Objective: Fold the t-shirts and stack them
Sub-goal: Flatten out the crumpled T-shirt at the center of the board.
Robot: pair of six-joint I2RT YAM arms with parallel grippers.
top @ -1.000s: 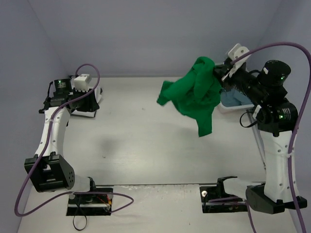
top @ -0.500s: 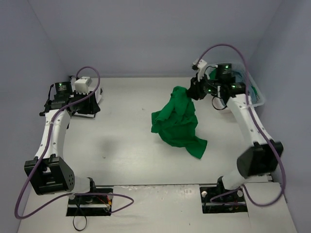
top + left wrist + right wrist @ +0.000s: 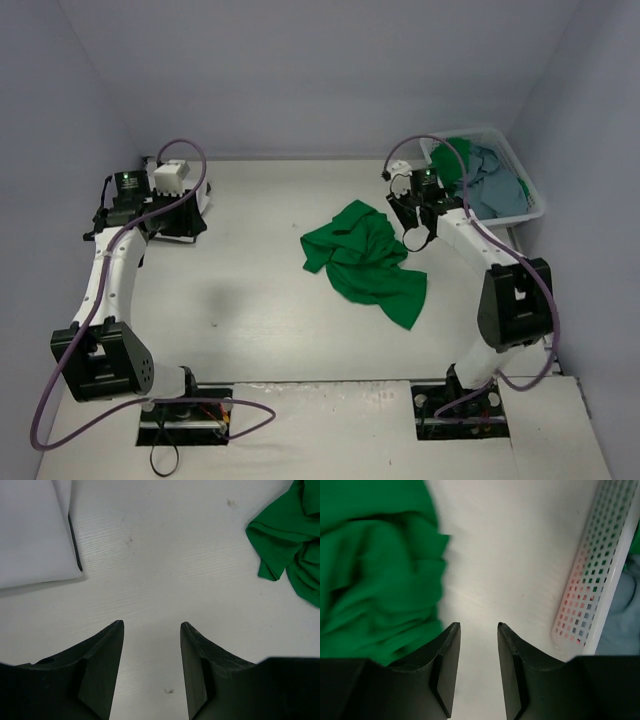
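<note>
The bright green t-shirt (image 3: 365, 262) lies crumpled on the middle of the table, and shows in the right wrist view (image 3: 375, 580) and the left wrist view (image 3: 290, 540). My right gripper (image 3: 407, 212) (image 3: 479, 625) is open and empty over bare table just right of it. My left gripper (image 3: 183, 225) (image 3: 151, 625) is open and empty at the far left, beside a folded white t-shirt (image 3: 197, 197) (image 3: 30, 535) with a dark grey edge (image 3: 75, 545) under it. A dusty blue-grey t-shirt (image 3: 495, 185) lies in the basket.
The white slotted basket (image 3: 530, 212) (image 3: 600, 580) stands at the back right, close to my right gripper, and also holds some green cloth (image 3: 455, 160). Purple cables loop over both arms. Walls close the table on the left, back and right.
My right arm came down and left with the green t-shirt and let it go; it now lies on the table. The left arm has not moved.
</note>
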